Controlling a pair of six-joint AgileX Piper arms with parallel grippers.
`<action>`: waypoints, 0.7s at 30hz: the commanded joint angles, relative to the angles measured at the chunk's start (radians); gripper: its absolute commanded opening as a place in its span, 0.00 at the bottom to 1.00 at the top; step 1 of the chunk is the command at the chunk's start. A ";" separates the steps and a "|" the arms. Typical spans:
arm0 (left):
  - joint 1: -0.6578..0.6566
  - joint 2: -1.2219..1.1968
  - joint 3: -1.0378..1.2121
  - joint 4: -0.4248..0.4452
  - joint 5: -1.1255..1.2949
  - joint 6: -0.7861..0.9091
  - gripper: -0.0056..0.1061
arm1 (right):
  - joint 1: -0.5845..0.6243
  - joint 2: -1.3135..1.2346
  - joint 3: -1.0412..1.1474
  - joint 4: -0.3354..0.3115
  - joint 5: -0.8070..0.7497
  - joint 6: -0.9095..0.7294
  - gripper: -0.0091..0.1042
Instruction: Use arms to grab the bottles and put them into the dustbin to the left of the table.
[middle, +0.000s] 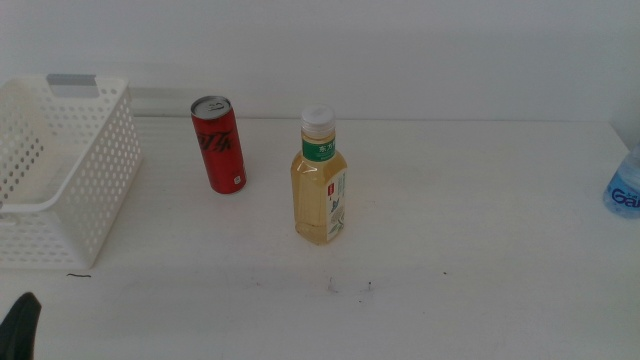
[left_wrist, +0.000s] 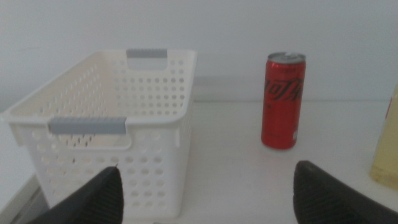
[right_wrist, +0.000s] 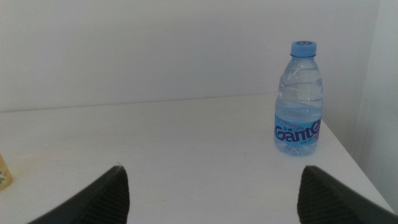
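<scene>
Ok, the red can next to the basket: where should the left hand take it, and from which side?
Grip the red can around mid-body, approaching level from the front. It stands upright, slim and straight-walled, clear of the basket and the tea bottle. The left hand is open and already faces it.

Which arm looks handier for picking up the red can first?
The left, probably. Its open end effector faces the red can, which stands beside the basket. The right end effector, also open, faces the water bottle at the table's far right.
</scene>
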 joint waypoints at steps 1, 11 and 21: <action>-0.015 0.025 -0.001 -0.002 -0.062 0.003 0.89 | 0.002 -0.004 0.004 -0.011 -0.012 -0.007 0.90; -0.222 0.904 -0.001 -0.023 -0.873 0.003 0.89 | 0.002 -0.004 0.004 -0.011 -0.012 -0.007 0.90; -0.222 1.504 -0.001 -0.044 -1.390 -0.001 0.89 | 0.002 -0.004 0.004 -0.011 -0.012 -0.007 0.90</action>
